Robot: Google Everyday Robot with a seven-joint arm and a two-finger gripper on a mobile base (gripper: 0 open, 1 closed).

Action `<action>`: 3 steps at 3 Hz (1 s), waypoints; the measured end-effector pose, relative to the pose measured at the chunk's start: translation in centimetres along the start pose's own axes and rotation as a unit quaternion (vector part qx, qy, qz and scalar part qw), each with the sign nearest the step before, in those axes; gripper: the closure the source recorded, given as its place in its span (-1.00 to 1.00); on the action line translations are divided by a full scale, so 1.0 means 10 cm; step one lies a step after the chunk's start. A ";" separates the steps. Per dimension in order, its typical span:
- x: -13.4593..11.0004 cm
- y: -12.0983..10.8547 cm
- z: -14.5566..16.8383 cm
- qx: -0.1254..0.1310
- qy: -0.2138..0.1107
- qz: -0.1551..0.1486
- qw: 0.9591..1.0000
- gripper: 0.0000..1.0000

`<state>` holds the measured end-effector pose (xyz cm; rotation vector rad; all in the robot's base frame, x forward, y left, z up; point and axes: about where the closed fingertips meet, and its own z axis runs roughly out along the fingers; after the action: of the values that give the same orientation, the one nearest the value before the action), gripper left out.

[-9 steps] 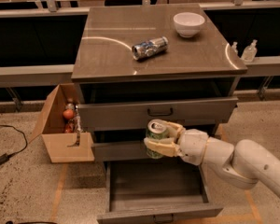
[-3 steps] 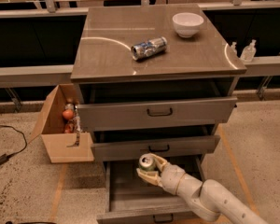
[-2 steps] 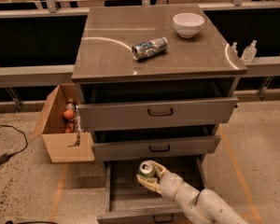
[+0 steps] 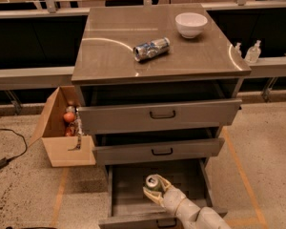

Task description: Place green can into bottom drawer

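The green can (image 4: 152, 182) stands upright inside the open bottom drawer (image 4: 121, 190), its silver top with pull tab facing up. My gripper (image 4: 155, 191) is down in the drawer at the lower middle of the camera view and is shut on the can, pale fingers wrapped around its body. My white arm (image 4: 195, 213) comes in from the lower right over the drawer's front edge. Whether the can rests on the drawer floor is hidden by the fingers.
The two upper drawers (image 4: 162, 114) are slightly pulled out. A silver-and-blue can (image 4: 151, 48) lies on the cabinet top beside a white bowl (image 4: 190, 24). An open cardboard box (image 4: 62, 132) with items stands at the left. Two small bottles (image 4: 251, 51) stand at the right.
My gripper has carried the green can down from in front of the middle drawer into the open bottom drawer, moving lower and slightly left. The drawers have not moved.
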<state>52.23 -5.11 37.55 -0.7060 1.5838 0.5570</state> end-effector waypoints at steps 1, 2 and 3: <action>0.42 -0.21 -0.01 0.022 0.006 0.013 1.000 1.00; 0.42 -0.21 -0.01 0.022 0.006 0.013 1.000 1.00; 0.52 -0.39 0.07 0.039 0.008 0.003 0.999 1.00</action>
<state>55.20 -8.03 32.50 -0.6491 1.6144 0.4927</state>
